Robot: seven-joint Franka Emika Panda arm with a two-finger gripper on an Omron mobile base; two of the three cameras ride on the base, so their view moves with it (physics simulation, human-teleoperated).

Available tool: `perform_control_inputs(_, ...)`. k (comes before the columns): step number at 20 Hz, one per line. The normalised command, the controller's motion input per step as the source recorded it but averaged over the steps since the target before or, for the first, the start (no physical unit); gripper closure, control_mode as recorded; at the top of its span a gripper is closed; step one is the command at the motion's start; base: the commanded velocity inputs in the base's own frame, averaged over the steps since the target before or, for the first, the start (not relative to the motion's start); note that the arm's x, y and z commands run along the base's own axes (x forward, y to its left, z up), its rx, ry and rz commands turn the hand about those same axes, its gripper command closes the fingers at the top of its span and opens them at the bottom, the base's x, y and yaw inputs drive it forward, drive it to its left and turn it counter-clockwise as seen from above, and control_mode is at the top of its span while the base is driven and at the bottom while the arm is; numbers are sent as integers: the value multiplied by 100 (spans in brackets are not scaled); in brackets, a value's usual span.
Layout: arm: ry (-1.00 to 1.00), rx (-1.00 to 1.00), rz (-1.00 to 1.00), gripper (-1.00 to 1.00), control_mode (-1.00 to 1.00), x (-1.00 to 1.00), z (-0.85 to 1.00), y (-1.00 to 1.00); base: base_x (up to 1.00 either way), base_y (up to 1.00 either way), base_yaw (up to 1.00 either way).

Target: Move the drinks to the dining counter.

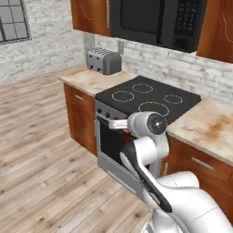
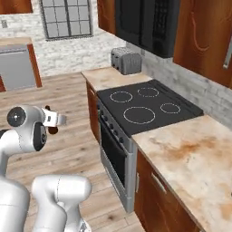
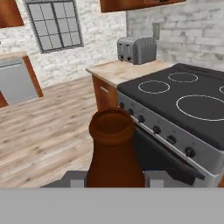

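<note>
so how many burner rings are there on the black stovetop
4 white rings on the black glass stovetop: front-left, front-right, back-left, back-right, as seen in the right base view. None seems hidden.

A grey toaster (image 1: pixel 104 60) stands at the far end of the marbled counter (image 1: pixel 91 81), close against the white brick wall (image 1: pixel 182 68). Just beside that counter, nearer, lies a black stove (image 1: pixel 148 98) with four white ring burners, a row of knobs along its front edge and an oven door below. A black microwave (image 1: pixel 157 20) hangs above the stove between brown wall cabinets (image 1: pixel 90 16), and a gridded window (image 2: pixel 65 18) sits in the far wall beyond the plank floor (image 1: pixel 41 150).
</note>
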Motion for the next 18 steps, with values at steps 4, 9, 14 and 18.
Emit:
perform_control_inputs(4,0,0,0,100,100,0,0,0,0,0,100)
perform_control_inputs(9,0,0,0,100,100,0,0,0,0,0,100)
perform_control_inputs(14,0,0,0,100,100,0,0,0,22,0,100)
perform_control_inputs(18,0,0,0,100,100,0,0,0,42,0,96)
